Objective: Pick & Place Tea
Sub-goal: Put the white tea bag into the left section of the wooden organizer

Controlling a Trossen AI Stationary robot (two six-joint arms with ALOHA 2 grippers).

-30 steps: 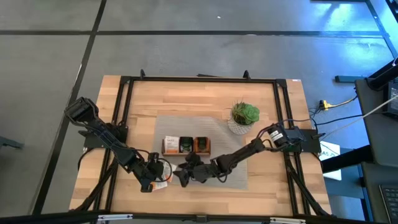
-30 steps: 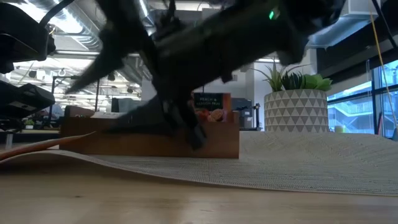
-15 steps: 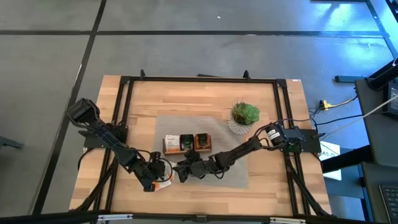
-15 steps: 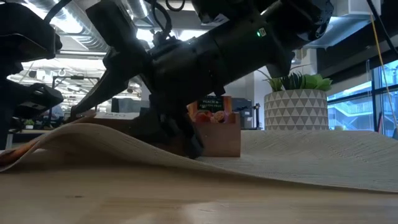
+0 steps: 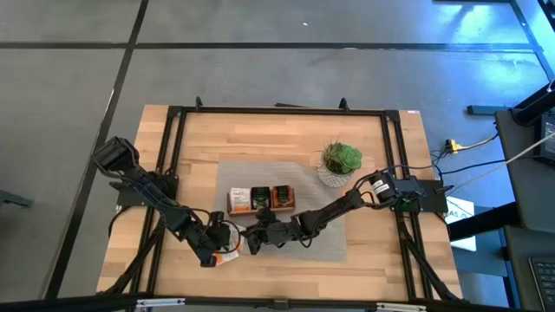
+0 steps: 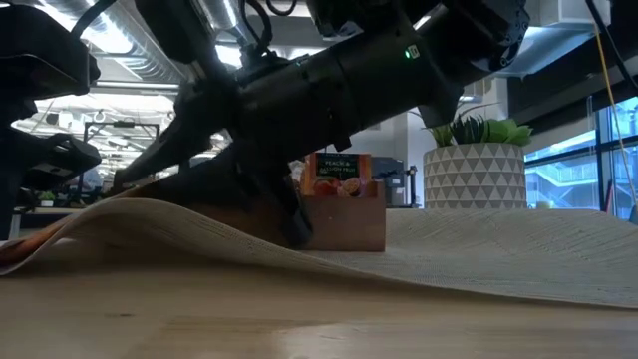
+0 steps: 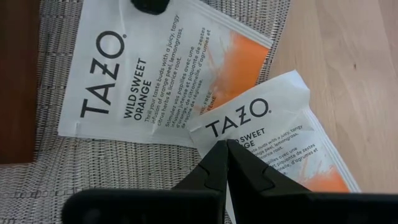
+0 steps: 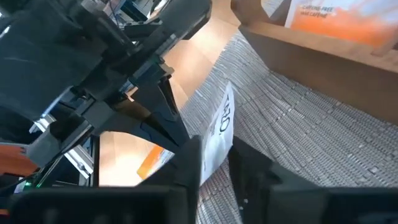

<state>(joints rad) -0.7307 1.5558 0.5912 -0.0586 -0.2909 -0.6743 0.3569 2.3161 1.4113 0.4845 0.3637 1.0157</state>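
- The tea here is flat square paper sachets; two lie in the left wrist view, a larger-looking sachet (image 7: 155,68) printed "TAZO WILD SWEET ORANGE" in dark letters on white with an orange wash toward one corner, and a second sachet (image 7: 280,137) of the same print overlapping its edge.
- The first of these rests on the grey woven mat (image 7: 37,180); the second hangs partly off the mat onto the bare wooden table (image 7: 348,43).
- The left gripper (image 7: 227,149) has its two dark fingers pressed together, tips touching, right over the second sachet's edge; whether paper is caught between them cannot be told.
- The right gripper (image 8: 214,155) has a white sachet (image 8: 219,140) between its two fingers, which are still closing on it; the sachet still rests on the mat.
- From above, both grippers meet just in front of the wooden tray (image 5: 260,200), the left gripper (image 5: 227,251) at the mat's front left corner and the right gripper (image 5: 257,239) beside it.
- The one tray has three compartments holding sachets; a red-orange one (image 6: 337,176) stands upright in the end compartment.
- One potted plant (image 5: 340,162) stands behind and to the right of the tray.
- In the low view the mat's near edge is humped up off the table.
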